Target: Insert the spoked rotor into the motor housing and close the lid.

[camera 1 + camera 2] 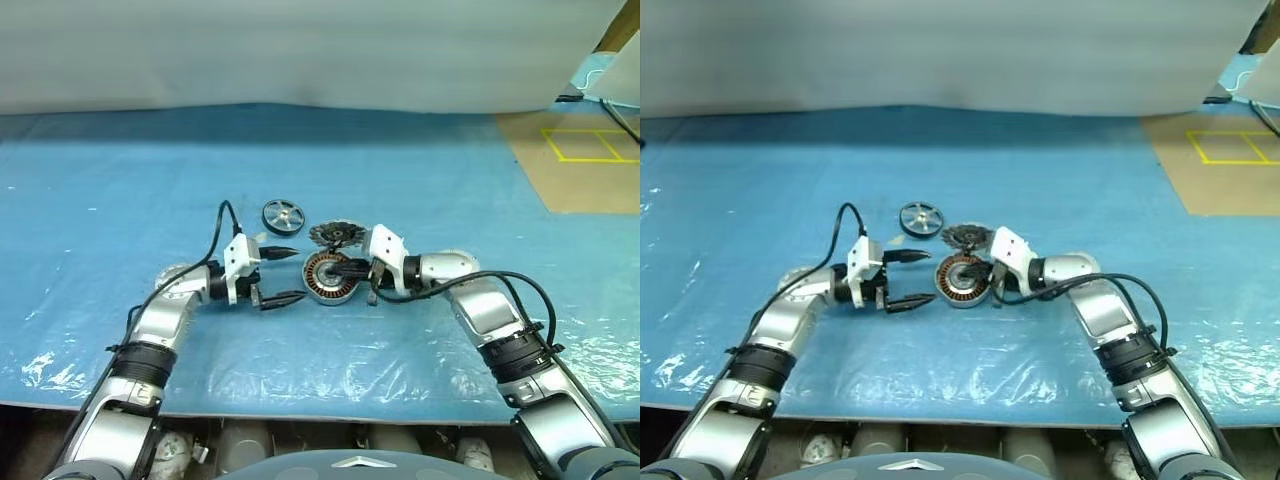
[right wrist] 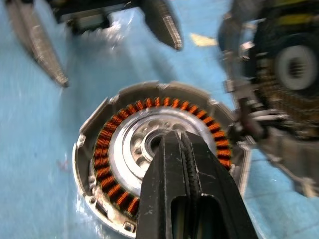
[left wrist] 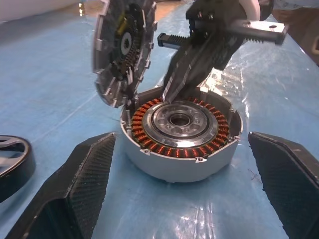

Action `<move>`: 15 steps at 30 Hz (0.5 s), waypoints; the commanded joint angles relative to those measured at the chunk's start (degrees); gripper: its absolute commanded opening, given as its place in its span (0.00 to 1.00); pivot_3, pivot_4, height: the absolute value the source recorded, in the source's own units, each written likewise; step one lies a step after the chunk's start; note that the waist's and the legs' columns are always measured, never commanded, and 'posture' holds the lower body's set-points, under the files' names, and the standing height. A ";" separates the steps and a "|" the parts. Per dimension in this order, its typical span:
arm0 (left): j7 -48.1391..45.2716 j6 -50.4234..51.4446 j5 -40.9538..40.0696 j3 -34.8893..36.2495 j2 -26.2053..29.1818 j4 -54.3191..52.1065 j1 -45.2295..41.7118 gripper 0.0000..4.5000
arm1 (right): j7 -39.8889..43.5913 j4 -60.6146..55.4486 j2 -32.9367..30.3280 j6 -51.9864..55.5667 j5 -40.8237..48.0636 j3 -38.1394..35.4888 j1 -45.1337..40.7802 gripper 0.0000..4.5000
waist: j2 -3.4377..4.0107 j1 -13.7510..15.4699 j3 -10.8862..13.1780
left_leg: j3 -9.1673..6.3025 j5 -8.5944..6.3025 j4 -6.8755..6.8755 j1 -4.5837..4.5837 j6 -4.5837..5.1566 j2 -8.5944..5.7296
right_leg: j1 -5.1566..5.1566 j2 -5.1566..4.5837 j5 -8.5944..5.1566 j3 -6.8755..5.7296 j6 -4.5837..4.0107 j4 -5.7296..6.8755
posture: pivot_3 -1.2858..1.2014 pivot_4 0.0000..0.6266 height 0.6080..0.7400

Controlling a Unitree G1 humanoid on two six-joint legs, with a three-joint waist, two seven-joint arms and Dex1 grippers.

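The motor housing (image 1: pixel 322 285) lies on the blue sheet with its copper windings (image 3: pixel 149 142) facing up. Its toothed lid (image 1: pixel 335 235) stands tilted open at the far edge, still joined to it. The spoked rotor (image 1: pixel 283 216) lies flat on the sheet, a little beyond and to the left of the housing. My left gripper (image 1: pixel 300 274) is open just left of the housing, pointing at it, with nothing between its fingers (image 3: pixel 79 179). My right gripper (image 2: pixel 177 137) is shut and empty, reaching in from the right, its tips over the housing's centre.
The blue plastic sheet (image 1: pixel 120 180) covers the table. A brown board with yellow tape lines (image 1: pixel 585 145) lies at the far right. A pale wall runs along the back.
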 commanded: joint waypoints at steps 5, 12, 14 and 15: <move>1.77 7.95 -4.83 3.37 1.33 -5.48 -2.29 1.00 | -1.77 -11.17 -2.56 9.88 6.53 -3.33 2.50 0.01 | 0.01 0.68 0.02 | 0.00 0.00 0.02 -0.03 0.00 -0.02 | 0.02 -0.05 0.00 -0.03 0.00 -0.03 | 0.52 0.24 1.00; 1.63 11.19 -5.30 6.89 6.88 -2.40 -7.41 1.00 | -3.73 -20.04 -6.94 13.37 10.80 -7.99 11.14 0.01 | 0.06 0.28 0.09 | -0.02 0.00 -0.04 -0.07 -0.01 -0.03 | -0.04 -0.01 0.02 0.00 0.04 -0.09 | 0.52 0.24 1.00; 1.75 11.94 -5.03 7.77 7.94 0.51 -10.93 1.00 | -4.53 -21.43 -7.35 13.71 11.53 -9.01 12.24 0.01 | 0.06 0.23 0.09 | -0.02 0.00 -0.01 -0.04 -0.02 -0.04 | -0.03 -0.02 0.00 0.02 0.02 -0.08 | 0.52 0.24 1.00; 1.89 11.87 -4.60 7.89 8.17 1.87 -12.35 1.00 | -4.81 -21.76 -7.44 13.77 11.68 -9.17 12.43 0.01 | 0.06 0.23 0.09 | -0.02 0.00 0.00 -0.04 -0.02 -0.05 | -0.03 -0.03 0.00 0.02 0.02 -0.07 | 0.52 0.24 1.00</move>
